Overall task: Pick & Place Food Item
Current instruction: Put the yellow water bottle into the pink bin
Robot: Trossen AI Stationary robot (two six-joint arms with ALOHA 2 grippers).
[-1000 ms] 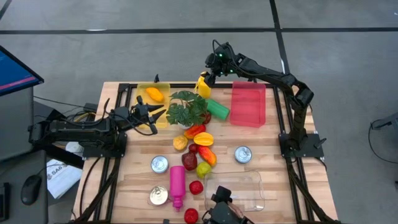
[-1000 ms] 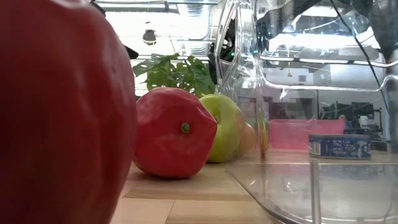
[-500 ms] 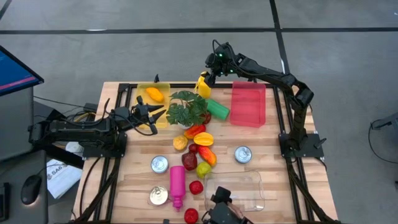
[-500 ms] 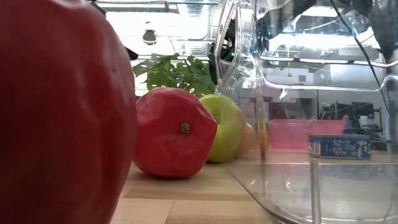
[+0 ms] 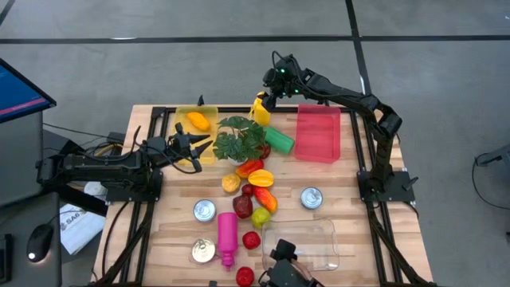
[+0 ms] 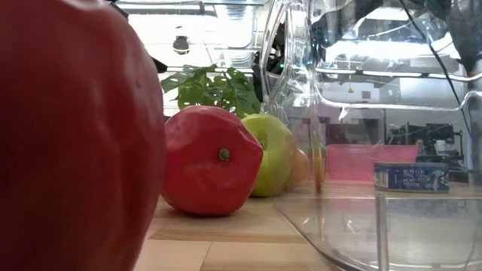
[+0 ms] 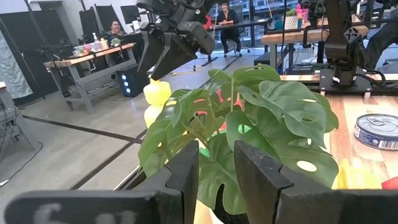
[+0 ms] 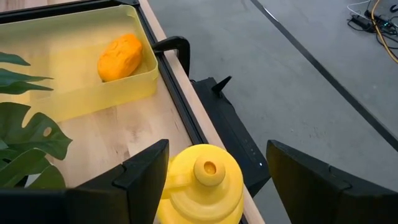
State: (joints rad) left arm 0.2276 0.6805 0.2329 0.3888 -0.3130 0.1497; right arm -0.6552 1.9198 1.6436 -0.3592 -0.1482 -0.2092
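Note:
A yellow squeeze bottle (image 5: 260, 109) stands upright at the table's far edge. My right gripper (image 5: 268, 97) hovers over it, open, with one finger on each side of the bottle's cap (image 8: 205, 169) and a gap showing. An orange food piece (image 5: 198, 121) lies in a yellow tray (image 5: 185, 116). More fruit and peppers (image 5: 256, 185) lie in a cluster at mid-table. My left gripper (image 5: 209, 146) waits raised at the left, its fingers slightly open (image 7: 216, 155), pointing at a leafy green plant (image 5: 241, 139).
A pink bin (image 5: 319, 134) sits at the far right and a green item (image 5: 279, 140) beside the plant. Cans (image 5: 205, 210) (image 5: 311, 198) (image 5: 203, 251), a pink bottle (image 5: 227, 237), tomatoes (image 5: 251, 239) and a clear container (image 5: 307, 243) fill the near half. People sit in the room beyond.

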